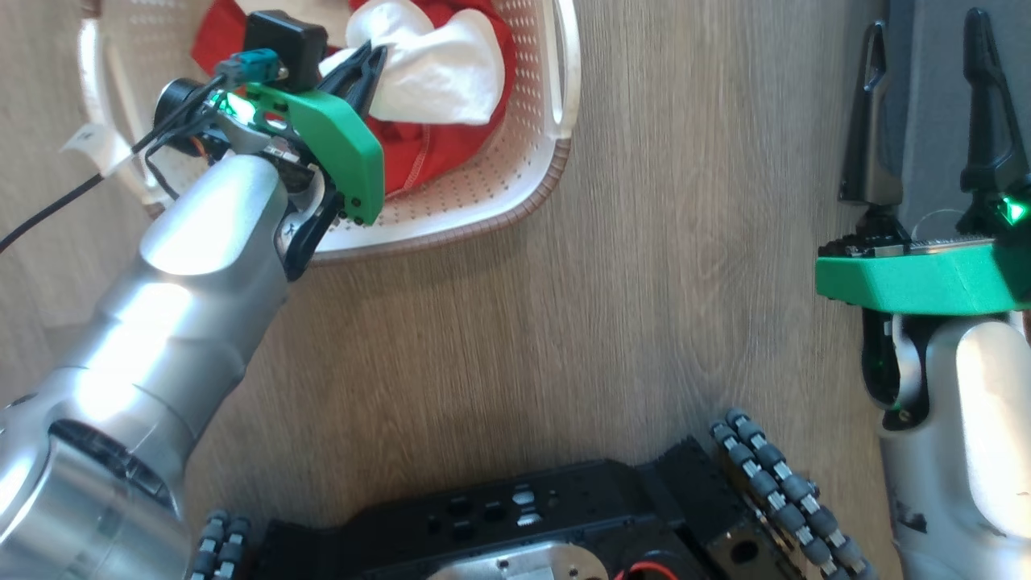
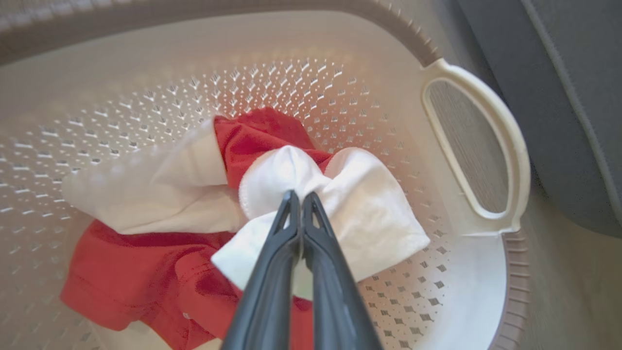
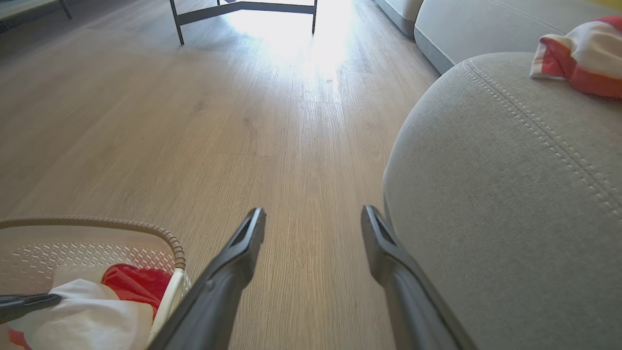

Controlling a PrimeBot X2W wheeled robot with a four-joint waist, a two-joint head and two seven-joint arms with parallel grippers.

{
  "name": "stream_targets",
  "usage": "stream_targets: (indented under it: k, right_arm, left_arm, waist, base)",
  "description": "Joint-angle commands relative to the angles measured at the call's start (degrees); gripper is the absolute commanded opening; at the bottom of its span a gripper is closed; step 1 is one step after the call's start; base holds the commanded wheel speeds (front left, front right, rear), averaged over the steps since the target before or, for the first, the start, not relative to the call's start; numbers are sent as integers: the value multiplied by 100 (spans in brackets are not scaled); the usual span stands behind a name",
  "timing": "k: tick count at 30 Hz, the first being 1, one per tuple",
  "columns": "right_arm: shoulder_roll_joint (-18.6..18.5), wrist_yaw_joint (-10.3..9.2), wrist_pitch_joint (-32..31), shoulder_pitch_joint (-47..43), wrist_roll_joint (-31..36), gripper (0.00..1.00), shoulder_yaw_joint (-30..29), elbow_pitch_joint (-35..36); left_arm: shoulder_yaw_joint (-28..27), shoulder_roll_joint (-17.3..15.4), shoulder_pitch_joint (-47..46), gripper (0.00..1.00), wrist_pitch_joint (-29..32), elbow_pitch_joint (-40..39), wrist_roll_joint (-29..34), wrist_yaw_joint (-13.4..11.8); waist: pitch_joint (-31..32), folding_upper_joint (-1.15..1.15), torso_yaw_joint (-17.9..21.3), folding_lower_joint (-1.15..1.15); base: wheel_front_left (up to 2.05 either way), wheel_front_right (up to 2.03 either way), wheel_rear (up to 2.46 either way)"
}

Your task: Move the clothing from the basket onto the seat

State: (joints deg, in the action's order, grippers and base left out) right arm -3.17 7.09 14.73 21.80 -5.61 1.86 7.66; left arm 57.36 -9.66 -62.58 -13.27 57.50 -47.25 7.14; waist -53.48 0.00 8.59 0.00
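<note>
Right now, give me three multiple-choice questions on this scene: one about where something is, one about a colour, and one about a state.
1. Where does the basket stand?
A. on a table
B. on the wood floor
C. on a shelf

2. What colours is the clothing in it?
A. red and white
B. blue and grey
C. all black

3. How is the left tool?
A. wide open above the floor
B. shut on the clothing
C. shut on a cup

Key:
1 B, wood planks lie all around it.
2 A, red fabric with white panels.
3 B, it pinches a white fold.
</note>
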Motion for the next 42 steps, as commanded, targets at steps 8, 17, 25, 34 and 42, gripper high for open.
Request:
stream_targets:
  k: [8,17,25,34,42]
  right_arm:
    - [29,40,27,-357,-99,100,-5,-119]
    - [29,40,27,-798,-92,100,-75,-597]
    - [29,40,27,-1238,-62,100,-128,-935]
    - [29,40,27,-1789,18,100,-159,-1249]
    - [-15,40,27,-2203,87,100,-200,-1435]
  left_arm:
    - [-562,-408,370,0,-169,-787,-204,35]
    - [-1951,-616,1643,0,-172,-1819,179,31]
    - [-2828,-685,2753,0,-173,-2459,535,8]
    - [-3265,-759,3622,0,-173,-2917,738,-172]
    - [-3253,-936,4152,0,-124,-3204,792,-348]
  waist:
    - [920,0,-316,0]
    - [2287,0,-694,0]
    - [3449,0,-985,0]
    - [4497,0,-1300,0]
    - [5228,0,-1502,0]
  base:
    - [0,0,0]
    - [0,0,0]
    - [0,0,0]
    - [0,0,0]
    - [0,0,0]
